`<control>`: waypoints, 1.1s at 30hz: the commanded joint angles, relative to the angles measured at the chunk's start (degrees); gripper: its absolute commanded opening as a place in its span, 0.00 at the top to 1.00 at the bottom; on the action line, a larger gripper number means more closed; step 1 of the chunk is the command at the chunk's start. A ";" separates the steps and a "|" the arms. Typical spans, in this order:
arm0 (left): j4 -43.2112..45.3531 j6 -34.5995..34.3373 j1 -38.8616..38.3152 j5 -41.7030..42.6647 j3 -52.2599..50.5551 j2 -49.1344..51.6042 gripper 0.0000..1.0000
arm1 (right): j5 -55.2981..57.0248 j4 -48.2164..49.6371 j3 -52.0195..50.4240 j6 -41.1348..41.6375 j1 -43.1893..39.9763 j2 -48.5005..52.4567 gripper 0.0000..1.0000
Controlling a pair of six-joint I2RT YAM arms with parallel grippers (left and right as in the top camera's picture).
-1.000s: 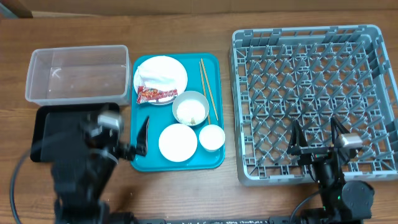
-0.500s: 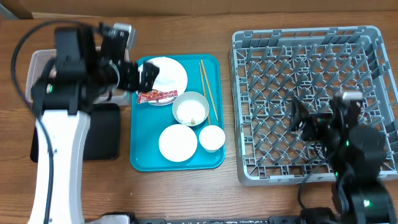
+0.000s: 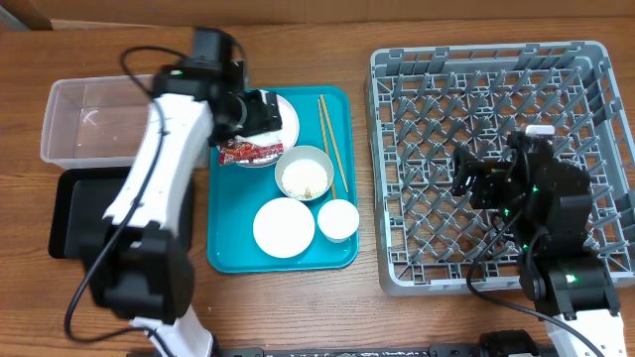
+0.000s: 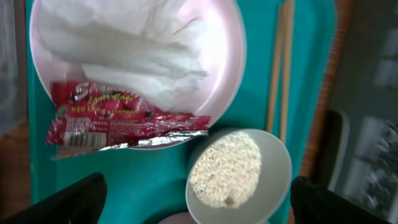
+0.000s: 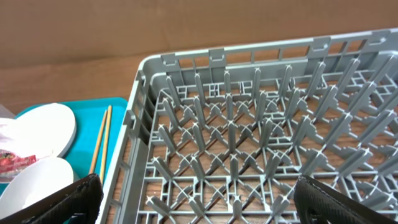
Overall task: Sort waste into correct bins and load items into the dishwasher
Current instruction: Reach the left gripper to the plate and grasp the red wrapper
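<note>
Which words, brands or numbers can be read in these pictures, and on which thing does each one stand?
On the small red printed snack wrapper: white and yellow lettering, too blurred to read.
No writing shows on anything else in view.

— What sits on your wooden table [image 3: 365,198]?
— Your clear tub [image 3: 94,124] at far left, black tray [image 3: 79,213] nearer you, teal tray [image 3: 230,248] mid-table, grey rack [image 3: 476,119] on the right.
</note>
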 commanded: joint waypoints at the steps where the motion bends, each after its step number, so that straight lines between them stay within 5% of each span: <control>1: 0.24 -18.21 -2.73 -11.50 1.03 4.33 0.00 | 0.11 -0.70 1.57 0.00 -0.11 0.96 0.00; 7: 3.10 -23.93 -2.95 -14.21 1.03 10.78 0.00 | -0.50 -1.73 1.57 0.00 -0.11 3.43 0.00; 19: 9.66 -23.82 -2.97 -13.94 1.03 18.80 0.03 | -0.50 -2.19 1.57 0.00 -0.11 5.77 0.00; 22: 9.68 -23.39 -2.97 -13.97 1.01 19.37 0.21 | -0.50 -2.38 1.57 0.00 -0.11 5.99 0.00; 28: 9.68 -21.51 -2.97 -13.88 1.01 19.41 0.96 | -0.50 -3.06 1.57 0.00 -0.11 5.99 0.00; 33: 7.26 -16.85 -2.54 -10.38 4.31 19.34 0.96 | -0.50 -3.43 1.57 0.00 -0.11 5.99 0.00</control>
